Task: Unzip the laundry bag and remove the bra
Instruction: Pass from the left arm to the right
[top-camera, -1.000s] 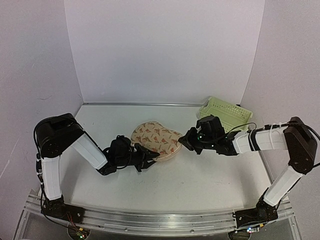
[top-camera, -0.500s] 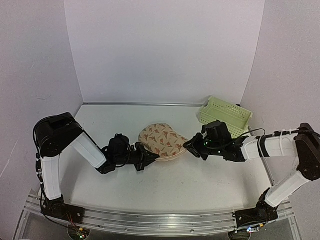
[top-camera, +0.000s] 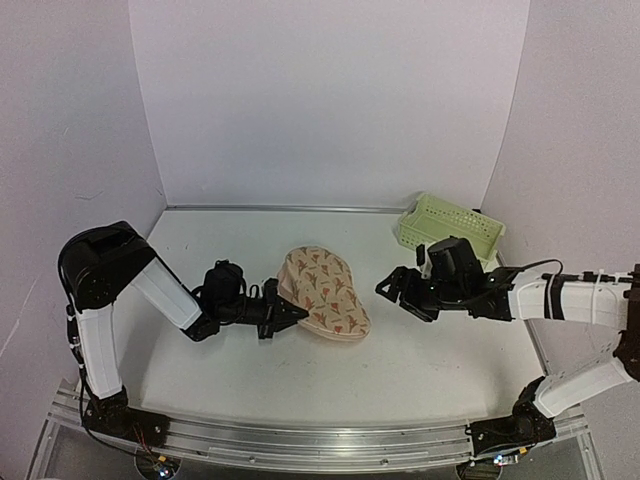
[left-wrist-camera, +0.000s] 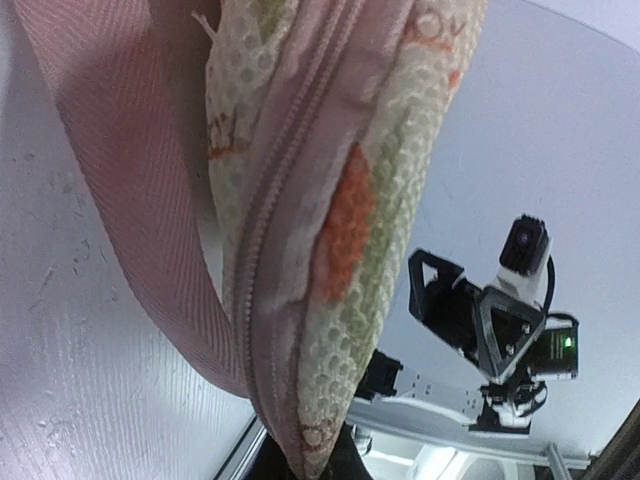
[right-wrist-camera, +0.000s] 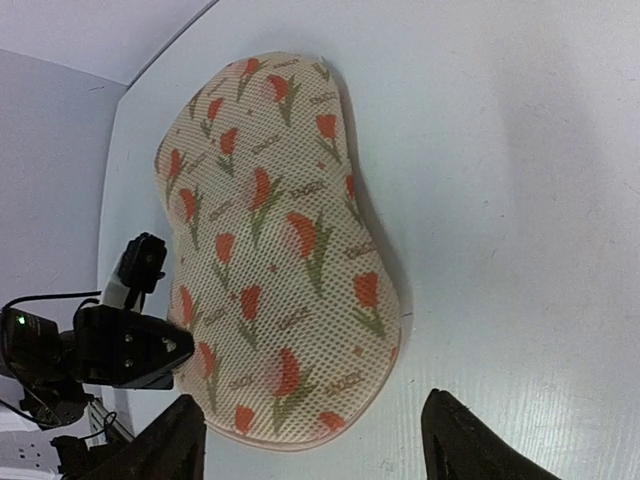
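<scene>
The laundry bag (top-camera: 322, 290) is a beige mesh pouch with orange-red flower prints, lying flat in the middle of the table. My left gripper (top-camera: 285, 312) is shut on its left rim. In the left wrist view the pinkish zip rim (left-wrist-camera: 262, 250) runs down into the gripper (left-wrist-camera: 310, 464), and the zip looks closed there. My right gripper (top-camera: 392, 288) stands open a short way right of the bag, touching nothing. In the right wrist view the bag (right-wrist-camera: 270, 260) lies ahead of the open gripper (right-wrist-camera: 315, 440). The bra is hidden.
A pale-green plastic basket (top-camera: 450, 232) stands at the back right, behind my right arm. White walls close in the table on three sides. The left gripper's body (right-wrist-camera: 120, 345) shows at the bag's left edge in the right wrist view.
My right gripper has opened, let go of the bag's right end and drawn back to the right. The left gripper has closed on the left rim, and the bag has turned and shifted slightly.
</scene>
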